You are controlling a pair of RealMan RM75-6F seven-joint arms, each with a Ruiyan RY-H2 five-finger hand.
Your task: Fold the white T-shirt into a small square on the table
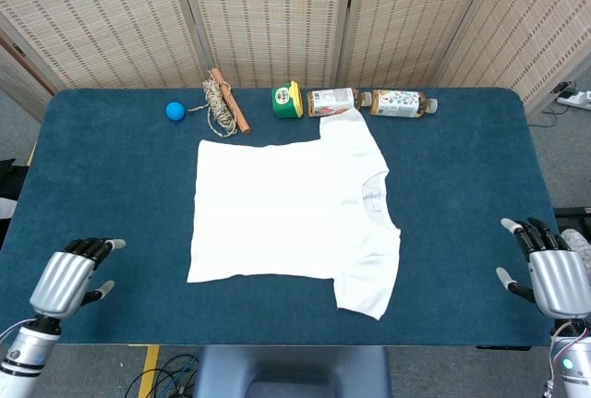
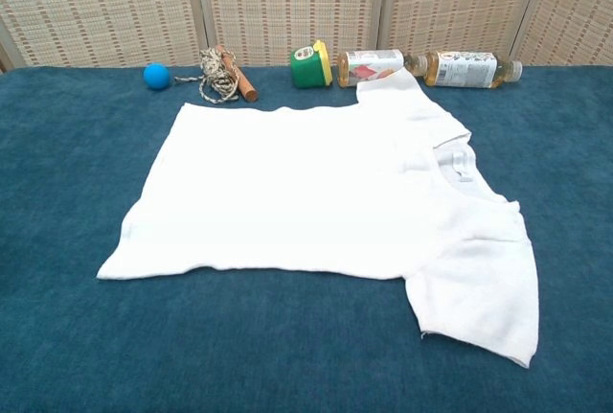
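The white T-shirt (image 1: 294,210) lies spread flat on the blue table (image 1: 120,176), collar to the right and hem to the left; the chest view shows the T-shirt (image 2: 316,202) with both sleeves out. My left hand (image 1: 66,278) hovers over the table's near left corner, fingers apart, holding nothing, well left of the hem. My right hand (image 1: 551,275) hangs at the near right edge, fingers spread and empty, far from the sleeve. Neither hand shows in the chest view.
Along the far edge lie a blue ball (image 1: 174,111), a coil of rope with a wooden stick (image 1: 224,106), a green tub with a yellow lid and two bottles (image 1: 334,101) (image 1: 400,102) on their sides. The far sleeve nearly touches the bottles.
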